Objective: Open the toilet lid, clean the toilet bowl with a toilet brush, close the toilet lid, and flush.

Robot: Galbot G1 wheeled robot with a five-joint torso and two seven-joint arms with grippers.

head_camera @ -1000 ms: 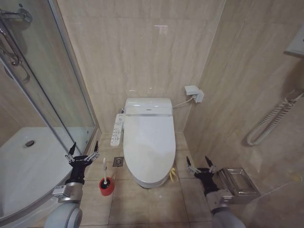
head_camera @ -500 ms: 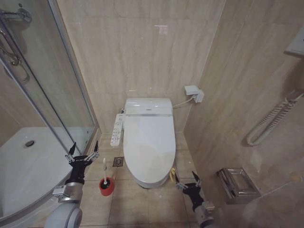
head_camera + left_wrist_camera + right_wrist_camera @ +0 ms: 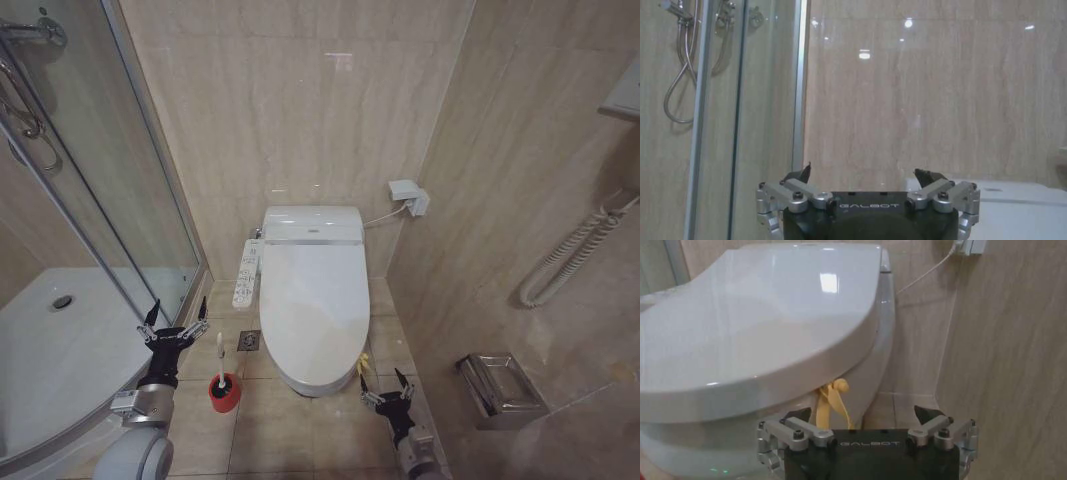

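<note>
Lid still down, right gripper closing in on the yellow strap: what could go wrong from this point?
The right gripper is open beside the thin yellow strap loop; its fingers could miss the loop or nudge it aside. The glossy toilet lid offers little else to grab. The left gripper hangs open near the toilet brush; a stray move might tip its red holder.
</note>
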